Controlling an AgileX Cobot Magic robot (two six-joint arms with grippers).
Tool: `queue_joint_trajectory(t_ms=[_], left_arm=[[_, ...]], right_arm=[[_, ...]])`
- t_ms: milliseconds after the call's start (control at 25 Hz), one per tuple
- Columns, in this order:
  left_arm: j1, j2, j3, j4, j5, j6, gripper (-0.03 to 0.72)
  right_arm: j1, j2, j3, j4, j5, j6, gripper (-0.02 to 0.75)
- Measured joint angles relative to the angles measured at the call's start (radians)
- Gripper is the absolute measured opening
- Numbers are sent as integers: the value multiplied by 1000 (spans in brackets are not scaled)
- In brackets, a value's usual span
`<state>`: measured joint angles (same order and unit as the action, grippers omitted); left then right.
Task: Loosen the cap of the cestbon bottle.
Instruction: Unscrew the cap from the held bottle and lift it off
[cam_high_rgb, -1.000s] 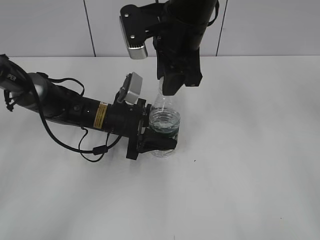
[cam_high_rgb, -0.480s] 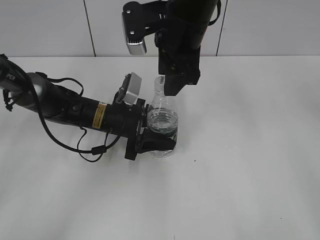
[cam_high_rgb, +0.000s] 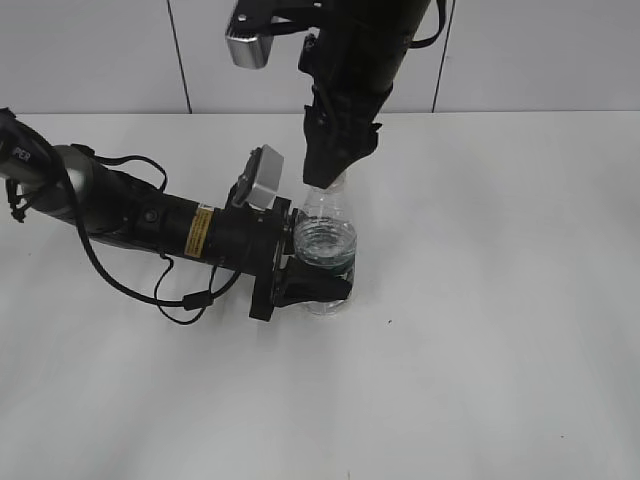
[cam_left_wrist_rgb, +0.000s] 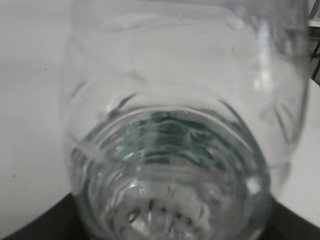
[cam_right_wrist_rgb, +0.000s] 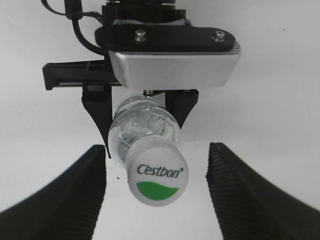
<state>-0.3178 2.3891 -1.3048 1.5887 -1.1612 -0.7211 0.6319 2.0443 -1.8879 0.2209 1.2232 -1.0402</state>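
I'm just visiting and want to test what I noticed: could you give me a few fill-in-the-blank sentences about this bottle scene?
1. The word printed on the white cap is ____.
2. The left tool is clamped around the body of the ____.
3. The right tool's fingers stand apart on either side of the cap, so the right tool is ____.
4. The cestbon bottle stands on a ____ table.

Missing words: Cestbon; bottle; open; white

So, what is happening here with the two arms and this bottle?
The left gripper holds the cestbon bottle by its body, upright on the white table. The right gripper hangs over the top, and its fingers stand apart on either side of the white cap without touching it. The cap is on the bottle; whether it is loose cannot be told.
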Motion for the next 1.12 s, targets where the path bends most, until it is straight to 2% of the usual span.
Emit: queue_joint_trajectory(t_ms=[240,520,840,1120], left_arm=[[0,0,0,-1,0,0,407],[0,0,0,-5,0,0,407],[0,0,0,-8,0,-18,407],[0,0,0,-12,1,-29,407]], right_arm=[[0,-8,0,44,0,158,486],[0,-50,0,11,0,488,486],[0,-89,0,7,0,1127,486],[0,-93,0,-62,0,1357,486]])
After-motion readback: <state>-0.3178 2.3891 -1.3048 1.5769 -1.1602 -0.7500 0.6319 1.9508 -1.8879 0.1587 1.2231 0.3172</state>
